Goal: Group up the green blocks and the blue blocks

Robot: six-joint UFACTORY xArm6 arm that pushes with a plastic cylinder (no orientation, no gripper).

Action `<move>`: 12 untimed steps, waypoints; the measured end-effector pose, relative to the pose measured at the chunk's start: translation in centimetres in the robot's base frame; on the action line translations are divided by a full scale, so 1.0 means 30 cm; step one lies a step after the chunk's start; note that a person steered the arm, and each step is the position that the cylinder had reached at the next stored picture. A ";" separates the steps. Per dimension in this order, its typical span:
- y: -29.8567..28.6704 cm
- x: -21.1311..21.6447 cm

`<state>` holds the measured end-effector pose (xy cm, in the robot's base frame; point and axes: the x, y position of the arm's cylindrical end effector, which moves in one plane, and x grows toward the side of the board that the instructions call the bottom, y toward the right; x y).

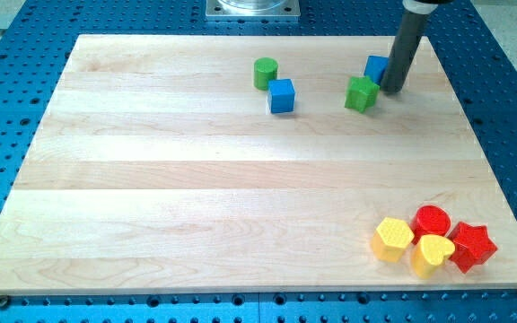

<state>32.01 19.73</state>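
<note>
A green cylinder (265, 73) stands near the view's top, with a blue cube (281, 95) just below and to its right, close but apart. Further right a green star-shaped block (361, 93) lies on the board. A second blue block (376, 68) sits just above and right of it, partly hidden by the rod. My tip (391, 90) rests on the board at the right side of that blue block and right of the green star block.
The wooden board (151, 197) lies on a blue perforated table. At the view's bottom right a cluster holds a yellow hexagon (392, 239), a yellow heart (432, 255), a red cylinder (433, 219) and a red star (471, 247).
</note>
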 end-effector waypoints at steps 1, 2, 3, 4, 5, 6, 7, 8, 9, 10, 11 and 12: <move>-0.079 -0.011; -0.098 -0.051; 0.050 -0.146; 0.040 -0.135; -0.121 0.194; -0.316 0.166; -0.176 0.021; -0.102 -0.023; -0.252 0.094; -0.334 0.039; -0.173 -0.083; -0.209 -0.101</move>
<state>28.97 13.45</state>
